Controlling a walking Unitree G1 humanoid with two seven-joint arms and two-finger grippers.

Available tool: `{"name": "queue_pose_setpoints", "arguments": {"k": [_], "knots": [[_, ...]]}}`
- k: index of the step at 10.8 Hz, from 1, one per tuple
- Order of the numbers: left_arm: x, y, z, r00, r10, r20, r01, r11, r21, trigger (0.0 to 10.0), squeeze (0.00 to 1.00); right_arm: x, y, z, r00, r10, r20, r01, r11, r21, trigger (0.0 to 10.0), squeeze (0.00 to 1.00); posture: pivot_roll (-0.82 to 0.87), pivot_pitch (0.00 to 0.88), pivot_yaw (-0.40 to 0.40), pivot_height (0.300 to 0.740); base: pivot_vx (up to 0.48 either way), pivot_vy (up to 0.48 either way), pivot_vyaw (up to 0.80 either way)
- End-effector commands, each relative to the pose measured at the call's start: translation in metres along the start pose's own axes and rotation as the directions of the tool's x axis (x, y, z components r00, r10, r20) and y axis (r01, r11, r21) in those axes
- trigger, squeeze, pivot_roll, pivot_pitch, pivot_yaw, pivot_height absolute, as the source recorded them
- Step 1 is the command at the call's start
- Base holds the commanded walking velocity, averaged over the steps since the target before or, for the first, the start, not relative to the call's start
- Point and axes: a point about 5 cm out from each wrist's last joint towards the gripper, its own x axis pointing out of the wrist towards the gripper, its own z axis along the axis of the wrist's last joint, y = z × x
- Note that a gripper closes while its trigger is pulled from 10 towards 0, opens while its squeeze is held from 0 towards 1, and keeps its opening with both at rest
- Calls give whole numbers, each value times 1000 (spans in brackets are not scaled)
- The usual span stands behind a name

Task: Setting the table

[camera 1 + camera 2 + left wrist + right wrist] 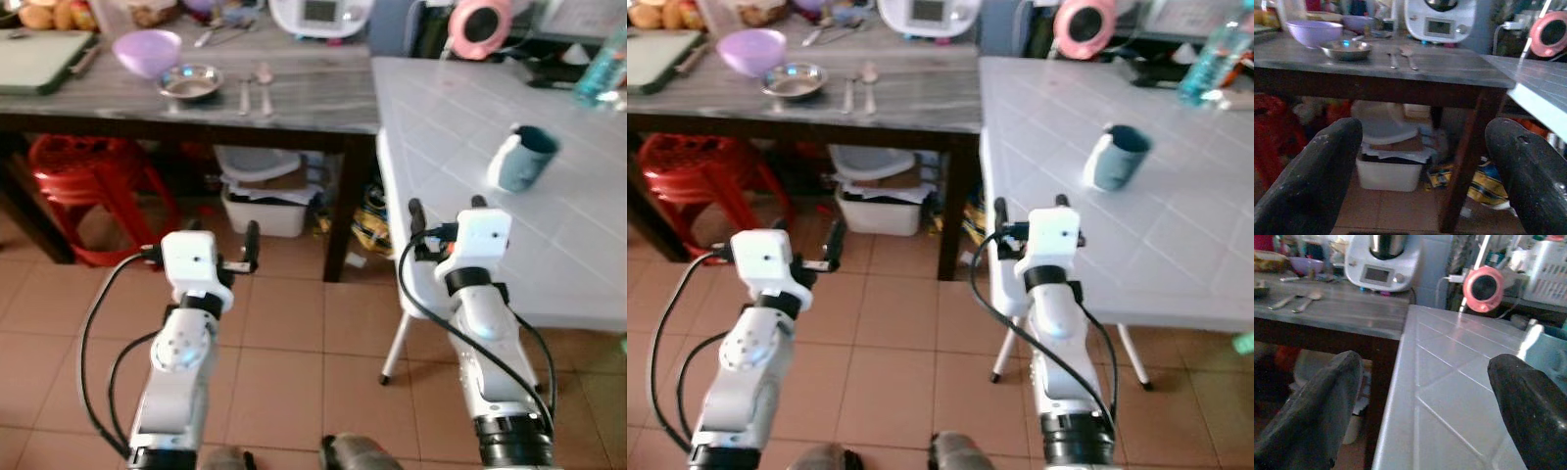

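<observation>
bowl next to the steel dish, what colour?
Light purple bowl, beside the steel dish; clearest in the left eye view.

White tiled desk (1176, 245) carries a blue mug (1115, 157); grey desk (911, 98) beside it holds purple bowl (751, 50), steel dish (794, 79), two spoons (859, 86) (side by side); right gripper (1029, 208) at white desk's edge, fingers apart; left gripper (835, 242) over floor tiles.

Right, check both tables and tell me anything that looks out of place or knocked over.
The dark teal mug on the white tiled table appears upright, its opening facing up; no spill shows. On the grey wooden table, the lilac bowl, small steel dish and two metal spoons look orderly.
</observation>
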Motion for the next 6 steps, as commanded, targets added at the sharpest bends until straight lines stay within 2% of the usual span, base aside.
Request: {"name": "queue_pose_setpoints", "arguments": {"k": [1, 6], "knots": [[1, -3, 2, 1000, -11, 14, 11, 1000, -7, 10000, 0, 1, -2, 2, 1000, -4, 13, 4, 1000, 2, 10000, 0, -28, 106, -7, 740, 277, -274, 0], [3, -1, 5, 1000, -12, 24, 12, 1000, 0, 10000, 0, 7, 2, 6, 999, 18, 29, -18, 1000, -7, 10000, 0, -27, 121, -12, 740, 284, -334, 0]]}}
